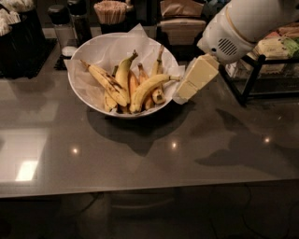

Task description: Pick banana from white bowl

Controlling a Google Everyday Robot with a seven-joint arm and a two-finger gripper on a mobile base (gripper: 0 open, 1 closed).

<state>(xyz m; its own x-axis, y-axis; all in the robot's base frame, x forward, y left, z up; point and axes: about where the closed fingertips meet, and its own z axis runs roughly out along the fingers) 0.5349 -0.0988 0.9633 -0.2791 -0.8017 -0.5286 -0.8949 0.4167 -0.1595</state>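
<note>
The white bowl (81, 91) stands on the grey counter left of centre, lined with crumpled white paper. It holds several bananas. The banana (106, 81) is the long, fairly straight, brown-speckled one lying on the left side of the pile, stem towards the upper left. A cleaner curved banana (148, 87) lies on the right side, and a greenish-yellow one (123, 72) lies between them. My gripper (187, 88), cream-coloured on a white arm (243, 25), hangs just beyond the bowl's right rim, pointing down and left. It holds nothing.
A black wire rack (250, 81) with packaged goods stands at the right, close behind the arm. Shakers (60, 21), a cup of wooden sticks (112, 11) and a brown napkin box (180, 21) line the back. Black containers (21, 42) sit at the back left.
</note>
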